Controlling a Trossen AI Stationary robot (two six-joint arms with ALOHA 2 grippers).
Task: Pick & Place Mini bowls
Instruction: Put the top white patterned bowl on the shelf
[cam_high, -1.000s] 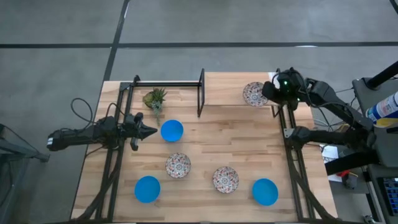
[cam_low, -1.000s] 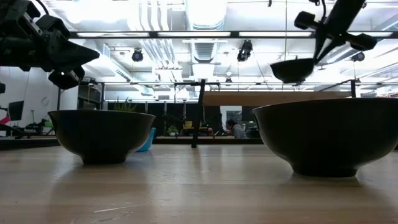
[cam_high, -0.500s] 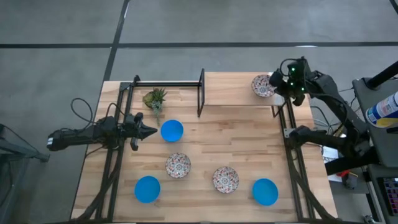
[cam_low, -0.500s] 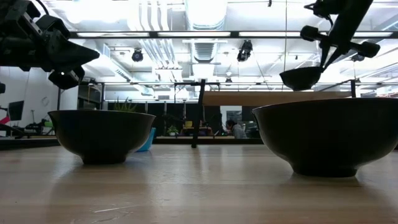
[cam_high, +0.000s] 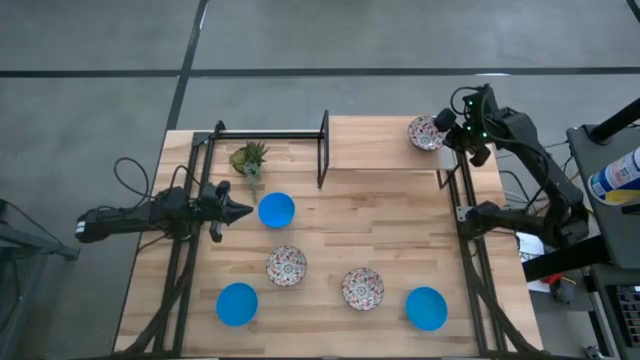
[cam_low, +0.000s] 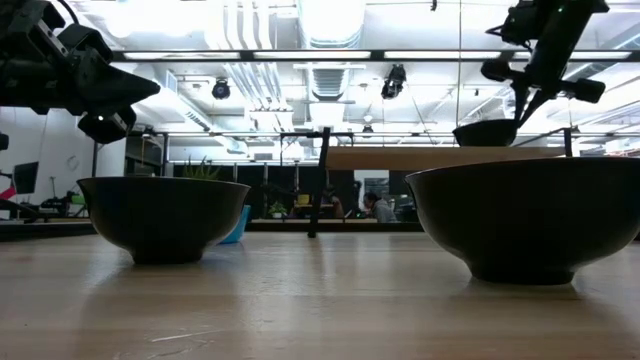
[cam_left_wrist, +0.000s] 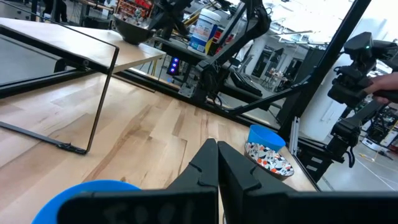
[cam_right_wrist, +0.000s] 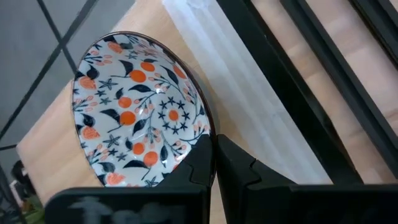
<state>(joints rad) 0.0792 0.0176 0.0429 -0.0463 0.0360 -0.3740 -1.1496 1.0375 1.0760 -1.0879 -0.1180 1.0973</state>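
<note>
My right gripper (cam_high: 447, 134) is pinching the rim of one flowery bowl (cam_high: 424, 133), up at the far right corner of the table (cam_high: 380, 230), well away from the little green plant (cam_high: 249, 158). My left gripper (cam_high: 245, 211) is squeezed shut on nothing, just beside a blue bowl (cam_high: 277, 210) near the plant. The other four bowls sit on the table's near half.

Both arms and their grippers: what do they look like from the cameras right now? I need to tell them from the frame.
Both arms are dark, near black, built of slim jointed links. The left gripper ends in two tapered black fingers meeting in a point; a black cable loops behind its arm. The right gripper has matching angular dark fingers, and green indicator lights glow on its wrist.
</note>
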